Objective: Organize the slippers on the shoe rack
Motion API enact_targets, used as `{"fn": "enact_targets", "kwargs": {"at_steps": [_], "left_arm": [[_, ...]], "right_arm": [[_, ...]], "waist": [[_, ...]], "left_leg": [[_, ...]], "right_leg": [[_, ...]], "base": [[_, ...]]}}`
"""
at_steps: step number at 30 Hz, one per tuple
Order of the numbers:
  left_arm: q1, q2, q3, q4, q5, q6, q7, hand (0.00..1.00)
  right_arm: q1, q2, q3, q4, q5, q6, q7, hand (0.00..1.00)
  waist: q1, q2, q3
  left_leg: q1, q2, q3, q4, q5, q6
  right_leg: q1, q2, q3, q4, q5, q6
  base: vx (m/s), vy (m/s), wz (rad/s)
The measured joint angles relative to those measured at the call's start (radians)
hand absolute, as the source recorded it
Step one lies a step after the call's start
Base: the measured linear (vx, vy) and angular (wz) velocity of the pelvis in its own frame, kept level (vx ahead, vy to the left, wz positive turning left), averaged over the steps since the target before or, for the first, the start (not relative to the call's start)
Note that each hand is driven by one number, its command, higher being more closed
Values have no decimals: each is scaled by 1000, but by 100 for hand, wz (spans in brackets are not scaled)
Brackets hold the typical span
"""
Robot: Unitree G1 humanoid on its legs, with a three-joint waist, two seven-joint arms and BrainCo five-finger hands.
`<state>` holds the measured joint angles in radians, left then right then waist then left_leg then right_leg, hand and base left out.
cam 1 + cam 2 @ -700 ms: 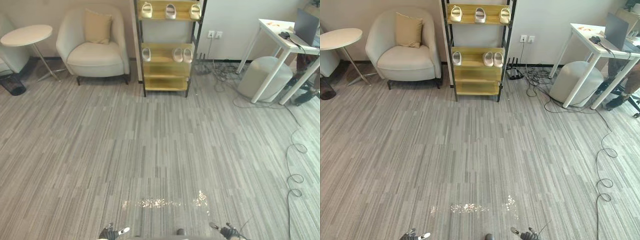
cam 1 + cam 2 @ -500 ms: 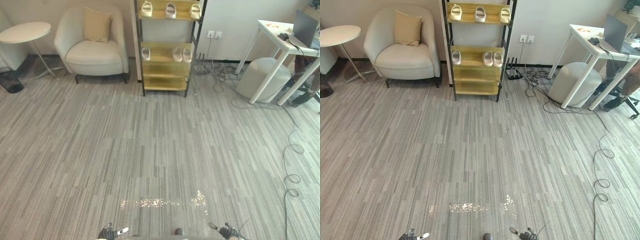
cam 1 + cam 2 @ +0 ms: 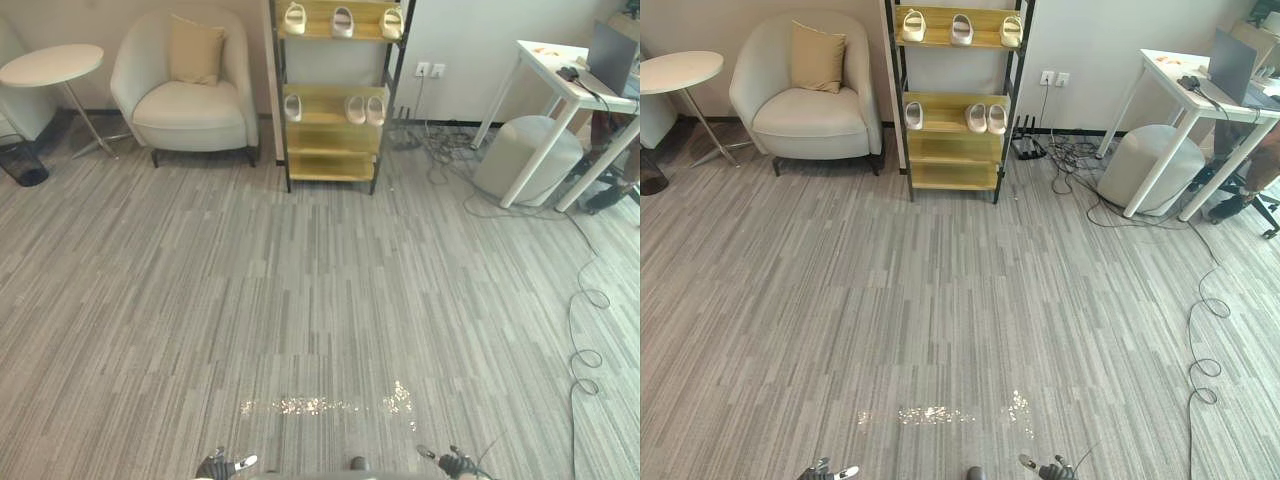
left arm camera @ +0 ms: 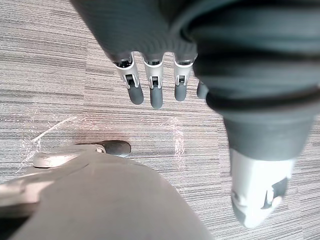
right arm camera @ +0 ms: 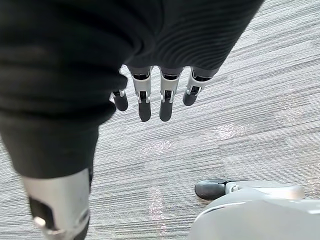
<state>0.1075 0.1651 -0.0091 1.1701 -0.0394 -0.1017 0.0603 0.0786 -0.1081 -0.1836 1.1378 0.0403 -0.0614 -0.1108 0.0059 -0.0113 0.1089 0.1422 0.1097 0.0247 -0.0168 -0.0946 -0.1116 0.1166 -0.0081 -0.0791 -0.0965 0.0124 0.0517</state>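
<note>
A wooden shoe rack (image 3: 336, 160) with a black frame stands against the far wall. Three pale slippers (image 3: 342, 22) sit on its top shelf. On the middle shelf one slipper (image 3: 292, 107) lies at the left and a pair (image 3: 365, 109) at the right. The lowest shelf is bare. My left hand (image 4: 152, 90) hangs over the carpet with straight fingers, holding nothing. My right hand (image 5: 155, 95) hangs the same way, empty. Both hands show at the bottom edge of the eye views, far from the rack.
A cream armchair (image 3: 188, 95) with a cushion stands left of the rack, beside a round white side table (image 3: 52, 68). At the right are a white desk (image 3: 570, 90), a grey pouf (image 3: 526, 158) and loose cables (image 3: 585, 330) on the grey carpet.
The whole picture has shifted slightly, so the camera moved. The slippers, the rack and both hands are as before.
</note>
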Motion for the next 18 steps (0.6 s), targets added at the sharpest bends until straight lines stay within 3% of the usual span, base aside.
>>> {"fn": "enact_targets", "kwargs": {"at_steps": [14, 17, 18], "left_arm": [[0, 0, -1, 1, 0, 3, -2, 0], [-7, 1, -9, 0, 0, 3, -2, 0], [-1, -4, -9, 0, 0, 4, -3, 0]], "right_arm": [[0, 0, -4, 0, 4, 0, 6, 0], [2, 0, -9, -1, 10, 0, 9, 0], [7, -8, -8, -4, 21, 0, 10, 0]], "waist": [[-6, 2, 2], [-7, 15, 13], [-6, 26, 13]], "left_leg": [[-1, 7, 4, 5, -3, -3], [-22, 24, 17, 91, -55, -18], [-50, 60, 40, 194, -108, -58]], "right_leg": [[7, 6, 1, 0, -2, -3], [24, 16, 3, 3, -24, -18], [29, 37, -14, 7, -38, -34]], "base": [[0, 0, 0], [7, -9, -15], [24, -27, -35]]}}
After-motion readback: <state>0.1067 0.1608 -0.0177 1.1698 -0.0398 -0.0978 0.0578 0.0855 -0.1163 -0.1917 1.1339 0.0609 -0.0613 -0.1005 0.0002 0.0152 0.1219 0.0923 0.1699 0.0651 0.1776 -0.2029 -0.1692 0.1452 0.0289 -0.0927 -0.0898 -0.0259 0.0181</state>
